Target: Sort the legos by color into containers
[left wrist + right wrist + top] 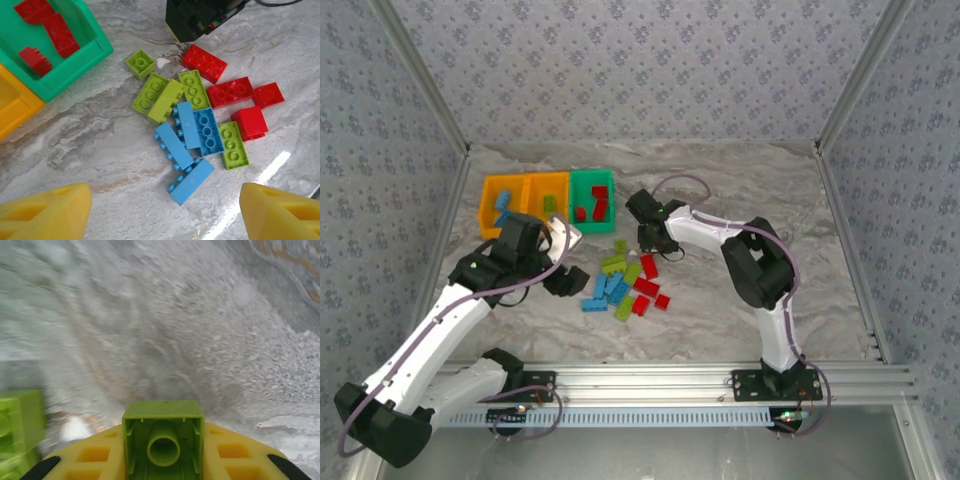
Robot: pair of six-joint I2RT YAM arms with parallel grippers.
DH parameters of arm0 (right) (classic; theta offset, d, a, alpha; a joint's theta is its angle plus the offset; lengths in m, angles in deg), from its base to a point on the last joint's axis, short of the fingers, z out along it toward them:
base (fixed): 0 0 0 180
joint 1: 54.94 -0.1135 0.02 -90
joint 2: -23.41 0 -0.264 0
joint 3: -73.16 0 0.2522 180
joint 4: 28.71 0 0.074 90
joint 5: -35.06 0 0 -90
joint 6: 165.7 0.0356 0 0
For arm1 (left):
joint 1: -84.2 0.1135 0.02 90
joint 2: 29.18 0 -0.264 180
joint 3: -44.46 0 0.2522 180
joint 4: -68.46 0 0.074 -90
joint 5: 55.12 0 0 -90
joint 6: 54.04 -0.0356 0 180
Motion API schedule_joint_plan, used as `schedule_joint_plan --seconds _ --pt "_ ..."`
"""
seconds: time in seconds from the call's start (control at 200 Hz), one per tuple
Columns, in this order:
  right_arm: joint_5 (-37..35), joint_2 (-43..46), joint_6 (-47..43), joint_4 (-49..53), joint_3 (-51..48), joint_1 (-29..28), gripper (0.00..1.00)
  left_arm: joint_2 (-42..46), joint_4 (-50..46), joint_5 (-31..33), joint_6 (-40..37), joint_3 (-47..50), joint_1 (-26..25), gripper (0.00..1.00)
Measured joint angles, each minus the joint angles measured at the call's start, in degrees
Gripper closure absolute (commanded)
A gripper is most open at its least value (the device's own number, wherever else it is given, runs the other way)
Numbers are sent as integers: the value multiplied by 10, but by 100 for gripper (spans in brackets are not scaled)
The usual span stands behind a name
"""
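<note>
Three bins stand in a row at the back left of the table (740, 180). First is an orange bin (488, 210) with blue bricks inside, then a second orange bin (548, 178) with a lime piece in it. Last comes the green bin (75, 67), which holds red bricks (60, 35).

Just in front of the bins hangs the left gripper (165, 210). Its yellow fingers (47, 212) are spread wide with nothing between them, to the left of the loose legos (200, 120).

This pile of lime, blue and red bricks lies on the marble near the middle of the table, many of them touching.

At the far side of the pile is the right gripper (650, 242), low over the table. Its jaws are clamped on a small lime brick (163, 435), whose hollow underside faces the wrist camera. Another lime piece (20, 425) sits blurred just to its left.
</note>
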Motion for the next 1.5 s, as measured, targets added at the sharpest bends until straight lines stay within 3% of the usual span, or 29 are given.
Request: schedule_joint_plan --seconds 0.145,0.255,0.49,0.78,0.839,0.984,1.164,1.334,1.459,1.499 --pt "51 57 -57 -93 0 -39 73 48 21 61 11 21 10 21" --pt "83 50 -105 -151 43 -80 76 92 38 114 27 37 35 21" --pt "98 -85 -202 -242 188 -98 76 165 70 162 47 62 81 22" --pt "98 -241 -287 -227 346 -92 74 141 77 166 55 67 84 22" --pt "98 -249 -297 -222 362 -93 71 137 77 165 55 70 84 22" --pt "102 -275 -313 -201 425 -90 48 129 77 164 55 72 84 22" --pt "105 -312 -316 -154 507 -79 46 128 77 165 55 72 84 22" --pt "104 -304 -317 -126 495 -75 47 128 77 165 56 72 84 22" --pt "103 -209 -324 -151 325 -77 45 127 77 164 58 72 84 21" --pt "101 -164 -325 -163 256 -78 45 123 77 162 62 72 84 16"
